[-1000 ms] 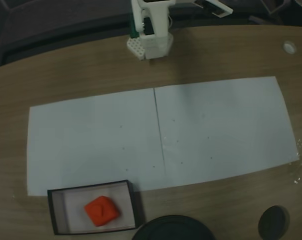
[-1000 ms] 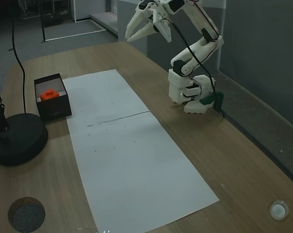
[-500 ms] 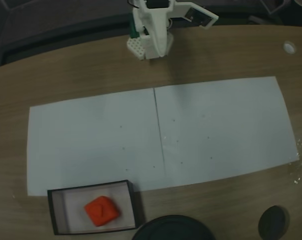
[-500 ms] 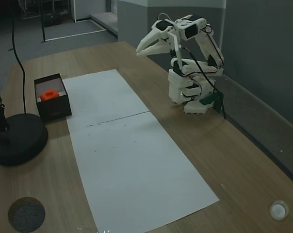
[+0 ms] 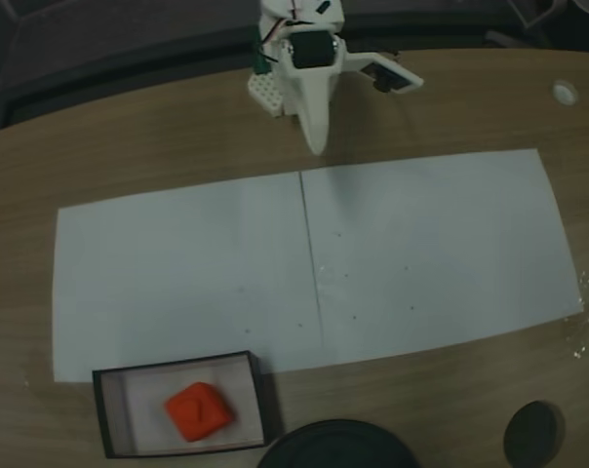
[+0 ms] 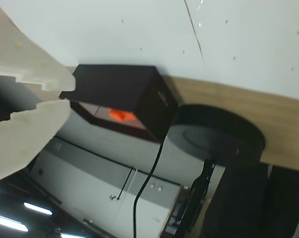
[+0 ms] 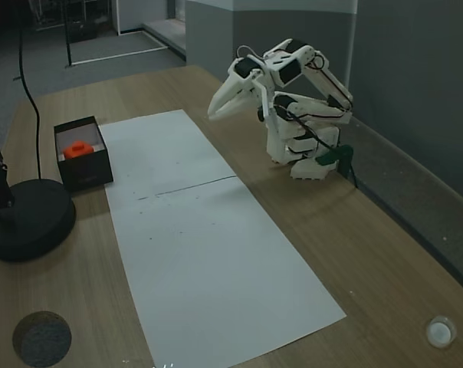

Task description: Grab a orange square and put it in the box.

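Observation:
The orange square point(image 5: 199, 411) lies inside the box point(image 5: 99, 414), a shallow black-walled tray near the table's front left in a fixed view. From the side, another fixed view shows the orange square point(image 7: 78, 149) in the box point(image 7: 86, 173) at the far left. The white gripper point(image 5: 316, 146) hangs folded close to the arm's base, far from the box, pointing at the table with its jaws shut and empty. In the wrist view the gripper point(image 6: 69, 95) sits at the left edge, with the box point(image 6: 120, 87) and orange square point(image 6: 121, 115) beyond it.
A large white paper sheet point(image 5: 421, 244) covers the table's middle. A round black stand base point(image 7: 28, 218) with a cable sits next to the box. A small dark disc point(image 7: 41, 337) and a white cap point(image 7: 440, 332) lie near the table's corners.
The arm has folded down from a raised pose toward its base. The gripper dropped low over the table edge of the paper and its jaws stayed shut.

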`<action>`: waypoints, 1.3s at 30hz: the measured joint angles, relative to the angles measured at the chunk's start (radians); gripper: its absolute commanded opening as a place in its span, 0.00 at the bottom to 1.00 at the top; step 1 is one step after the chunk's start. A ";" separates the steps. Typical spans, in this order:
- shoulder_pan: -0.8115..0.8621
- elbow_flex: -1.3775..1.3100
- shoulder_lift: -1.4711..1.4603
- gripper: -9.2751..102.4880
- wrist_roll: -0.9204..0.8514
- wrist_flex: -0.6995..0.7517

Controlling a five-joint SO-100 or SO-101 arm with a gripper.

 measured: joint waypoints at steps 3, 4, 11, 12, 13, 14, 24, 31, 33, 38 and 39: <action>0.000 0.124 0.000 0.08 0.025 -0.038; 0.000 0.156 0.000 0.08 0.049 -0.048; 0.002 0.307 0.000 0.08 0.173 -0.057; 0.003 0.322 0.000 0.08 0.176 -0.057; 0.002 0.327 0.000 0.08 0.178 -0.051; 0.000 0.325 0.000 0.08 0.179 -0.035; 0.000 0.321 0.000 0.08 0.189 0.101; 0.000 0.321 0.000 0.08 0.195 0.101; 0.000 0.321 0.000 0.08 0.195 0.101; 0.000 0.321 0.000 0.08 0.195 0.101; 0.000 0.321 0.000 0.08 0.195 0.101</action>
